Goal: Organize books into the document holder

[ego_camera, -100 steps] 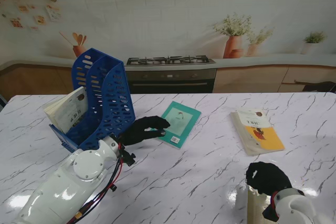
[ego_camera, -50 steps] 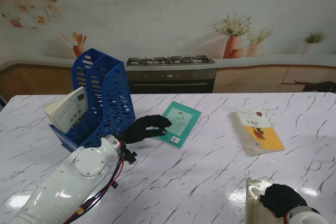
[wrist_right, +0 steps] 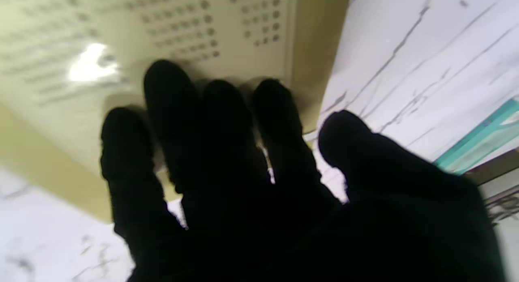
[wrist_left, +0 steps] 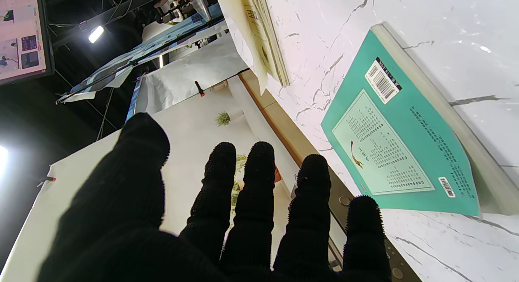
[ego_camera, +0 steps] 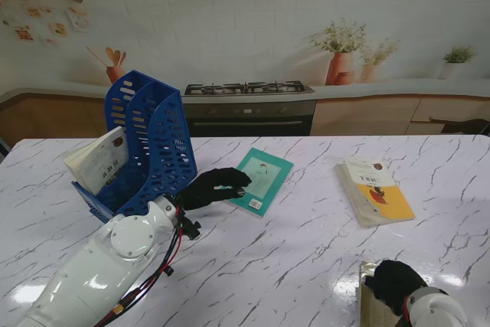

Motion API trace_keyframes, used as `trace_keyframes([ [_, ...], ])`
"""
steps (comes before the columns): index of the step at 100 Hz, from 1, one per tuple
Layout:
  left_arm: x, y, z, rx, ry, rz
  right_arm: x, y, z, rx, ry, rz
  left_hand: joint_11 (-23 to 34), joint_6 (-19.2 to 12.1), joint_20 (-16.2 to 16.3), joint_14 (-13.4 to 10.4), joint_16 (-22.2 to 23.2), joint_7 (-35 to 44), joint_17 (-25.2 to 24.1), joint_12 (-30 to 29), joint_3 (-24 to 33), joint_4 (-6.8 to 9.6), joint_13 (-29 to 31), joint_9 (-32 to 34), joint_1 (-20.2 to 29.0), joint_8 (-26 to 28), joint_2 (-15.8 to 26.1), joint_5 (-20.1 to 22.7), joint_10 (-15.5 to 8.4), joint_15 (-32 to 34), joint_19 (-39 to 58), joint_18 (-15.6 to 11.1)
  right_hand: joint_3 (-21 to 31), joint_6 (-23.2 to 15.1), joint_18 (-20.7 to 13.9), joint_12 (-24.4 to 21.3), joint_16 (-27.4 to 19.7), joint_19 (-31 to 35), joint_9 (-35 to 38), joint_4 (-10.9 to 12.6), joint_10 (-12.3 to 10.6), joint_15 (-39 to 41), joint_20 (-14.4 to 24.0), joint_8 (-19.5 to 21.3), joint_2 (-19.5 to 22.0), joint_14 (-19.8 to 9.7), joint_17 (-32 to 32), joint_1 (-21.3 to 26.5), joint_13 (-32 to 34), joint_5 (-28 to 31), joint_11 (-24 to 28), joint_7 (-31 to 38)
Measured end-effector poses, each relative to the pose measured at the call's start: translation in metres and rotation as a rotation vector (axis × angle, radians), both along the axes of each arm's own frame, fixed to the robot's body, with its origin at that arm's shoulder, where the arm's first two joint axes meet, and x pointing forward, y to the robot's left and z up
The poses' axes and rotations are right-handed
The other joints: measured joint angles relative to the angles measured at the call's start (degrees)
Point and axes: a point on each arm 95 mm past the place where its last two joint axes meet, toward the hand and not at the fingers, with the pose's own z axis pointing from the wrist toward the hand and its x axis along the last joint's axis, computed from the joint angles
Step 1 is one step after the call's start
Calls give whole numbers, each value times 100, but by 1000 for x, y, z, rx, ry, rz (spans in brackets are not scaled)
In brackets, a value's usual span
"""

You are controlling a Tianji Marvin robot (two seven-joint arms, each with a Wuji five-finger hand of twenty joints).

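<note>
The left hand is hovering at the near-left edge of the teal book, mid-frame in the stand view, just right of the blue holder. To lift it well, the fingers should slide under that edge and pinch the page edge firmly. They are spread and slightly apart, holding nothing. At lower right, the right hand is lying, fingers loosely together, on a pale book; whether it is gripping is unclear.
</note>
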Motion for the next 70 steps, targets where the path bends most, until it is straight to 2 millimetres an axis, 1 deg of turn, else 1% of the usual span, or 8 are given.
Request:
trace_keyframes([
  [17, -1, 0, 0, -3, 3, 5, 22, 9, -6, 43, -32, 55, 0, 0, 1, 0, 0, 10, 0, 1, 0, 0, 7, 0, 0, 0, 0, 55, 0, 0, 0, 1, 83, -50, 25, 0, -33, 760, 60, 0, -94, 284, -342, -5, 0, 1, 192, 0, 171, 43, 196, 124],
  [21, -2, 1, 0, -3, 4, 7, 29, 12, -6, 50, -44, 67, 0, 0, 1, 0, 0, 9, 0, 1, 0, 0, 8, 0, 0, 0, 0, 55, 0, 0, 0, 1, 124, -183, 25, 0, -34, 766, 60, 0, -169, 289, -345, -12, 0, 1, 216, 0, 171, 37, 199, -45],
  [24, -2, 1, -1, -3, 6, 9, 32, 13, -6, 53, -50, 73, 0, 0, 1, 0, 0, 9, 0, 1, 0, 0, 8, 0, 0, 0, 0, 55, 0, 0, 0, 2, 127, -333, 25, -4, -38, 767, 60, 0, -226, 289, -353, -261, 0, -12, 221, -1, 172, -222, 192, -911],
  [53, -5, 3, -2, 0, 19, 20, 41, 15, -8, 66, -108, 54, 1, 0, 1, -1, 0, 9, 0, 1, 0, 0, 9, 1, 0, 0, 0, 55, 0, 0, 0, 3, 214, -371, 18, -22, -85, 680, 59, 98, -605, 356, -420, -350, 1, -366, 226, -5, 141, -201, 42, -1273],
  [58, -5, 3, -2, 1, 18, 19, 39, 13, -6, 65, -122, 43, 1, 0, 1, -1, 0, 18, 0, 1, 0, 0, 8, 1, 1, 0, 0, 55, 0, 0, 0, 3, 197, -499, -91, -22, -85, 369, 54, 98, -909, 111, -255, -490, -3, -676, 143, -11, 69, -377, -373, -1647],
  [64, -5, 2, -2, 2, 19, 18, 32, 12, -1, 56, -152, 25, 1, 0, 1, -1, 0, 43, 0, 2, 1, 0, 9, 1, 1, 0, 7, 55, 0, 0, 0, 3, 53, -676, -171, -22, -85, -265, 52, 98, -1195, -704, -243, -504, -7, -990, -30, -119, 67, -377, -1388, -1673],
  [67, -6, 2, -2, 3, 19, 17, 28, 11, 2, 46, -170, 18, 1, 0, 2, -1, 0, 46, 0, 2, 1, 0, 9, 1, 1, 0, 7, 55, 0, 0, 0, 3, -22, -811, -720, -161, -85, -539, 11, 98, -1277, -1548, -312, -489, -16, -1211, -76, -143, 62, -377, -2204, -1674],
  [70, -6, 2, -3, 3, 20, 16, 23, 10, 7, 33, -188, 12, 1, 0, 3, -1, 0, 46, 0, 2, 1, 0, 9, 1, 1, 0, 7, 55, 0, 0, 0, 3, -68, -877, -1072, -297, -86, -539, -173, 98, -1274, -1935, -290, -419, -16, -1284, -124, -147, -87, -377, -2558, -1674],
])
